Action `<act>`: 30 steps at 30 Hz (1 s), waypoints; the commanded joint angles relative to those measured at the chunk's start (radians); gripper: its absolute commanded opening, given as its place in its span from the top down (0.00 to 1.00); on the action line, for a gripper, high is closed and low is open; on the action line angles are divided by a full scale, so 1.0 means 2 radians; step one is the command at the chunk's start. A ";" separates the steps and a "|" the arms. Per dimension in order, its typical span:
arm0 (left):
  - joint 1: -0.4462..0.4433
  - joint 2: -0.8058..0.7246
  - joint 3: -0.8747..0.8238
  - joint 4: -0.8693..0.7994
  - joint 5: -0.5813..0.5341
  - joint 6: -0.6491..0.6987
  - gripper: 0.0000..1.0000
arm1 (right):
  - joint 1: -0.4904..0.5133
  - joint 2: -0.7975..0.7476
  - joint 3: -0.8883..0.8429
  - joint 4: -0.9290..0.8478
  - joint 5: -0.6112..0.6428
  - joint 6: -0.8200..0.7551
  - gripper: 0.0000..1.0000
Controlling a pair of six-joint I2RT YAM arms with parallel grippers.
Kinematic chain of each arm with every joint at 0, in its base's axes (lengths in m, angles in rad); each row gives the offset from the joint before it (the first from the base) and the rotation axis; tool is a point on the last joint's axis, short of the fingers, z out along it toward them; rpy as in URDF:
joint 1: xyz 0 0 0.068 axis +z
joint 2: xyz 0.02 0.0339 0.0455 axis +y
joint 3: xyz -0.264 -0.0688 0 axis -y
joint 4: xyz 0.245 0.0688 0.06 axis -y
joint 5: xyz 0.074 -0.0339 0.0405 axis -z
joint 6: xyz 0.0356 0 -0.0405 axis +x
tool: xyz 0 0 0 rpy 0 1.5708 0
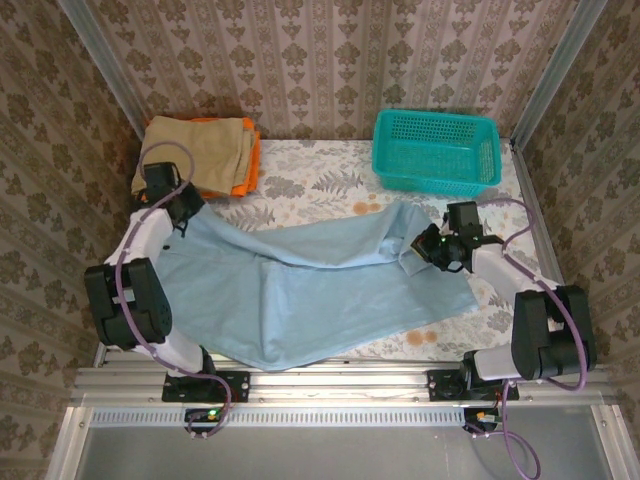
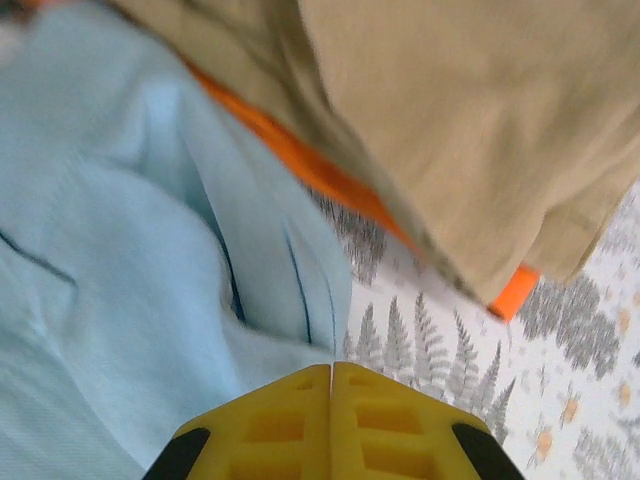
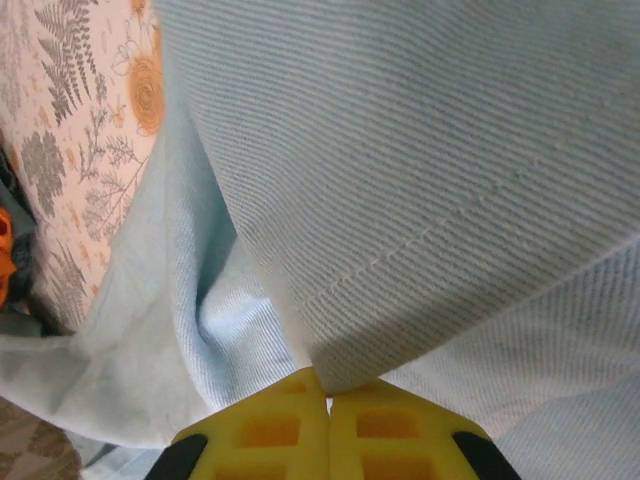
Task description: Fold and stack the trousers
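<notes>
The pale light-blue trousers (image 1: 320, 290) lie spread across the table from left to right, rumpled and hanging a little over the near edge. My left gripper (image 1: 187, 213) is at their far left corner, just in front of the folded stack. In the left wrist view its yellow fingertips (image 2: 331, 368) are pressed together at the edge of the trousers (image 2: 120, 250). My right gripper (image 1: 427, 250) is at the trousers' right end. Up close, it (image 3: 328, 385) is shut on a stitched hem fold of the trousers (image 3: 420, 150).
A folded tan-beige cloth (image 1: 200, 150) on an orange folded cloth (image 1: 250, 172) sits at the back left, close to my left gripper. A teal basket (image 1: 440, 165) stands at the back right. The floral tabletop (image 1: 310, 180) shows between them. Patterned walls enclose three sides.
</notes>
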 commanded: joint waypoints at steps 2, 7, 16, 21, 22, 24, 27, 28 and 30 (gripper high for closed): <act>-0.018 -0.002 -0.035 0.028 0.011 -0.010 0.83 | 0.002 0.003 0.038 -0.036 0.048 -0.040 1.00; -0.047 0.014 -0.040 0.024 -0.002 0.006 0.32 | 0.004 -0.026 0.047 -0.058 0.077 -0.065 1.00; -0.069 0.015 -0.068 0.008 -0.021 0.026 0.45 | 0.004 -0.033 0.046 -0.068 0.087 -0.079 1.00; -0.068 0.036 -0.072 0.015 -0.019 0.032 1.00 | 0.003 -0.035 0.074 -0.099 0.135 -0.108 1.00; -0.068 0.036 -0.072 0.018 -0.020 0.033 1.00 | 0.003 -0.039 0.085 -0.111 0.166 -0.115 1.00; -0.067 0.031 -0.068 0.023 -0.022 0.033 1.00 | 0.001 -0.046 0.101 -0.118 0.205 -0.130 1.00; -0.063 0.020 -0.052 0.021 -0.028 0.032 1.00 | -0.002 -0.039 0.144 -0.130 0.252 -0.154 1.00; -0.061 0.017 -0.044 0.017 -0.028 0.033 1.00 | -0.007 -0.032 0.161 -0.133 0.259 -0.163 1.00; -0.057 0.014 -0.029 0.010 -0.028 0.034 1.00 | -0.015 -0.015 0.191 -0.137 0.265 -0.188 1.00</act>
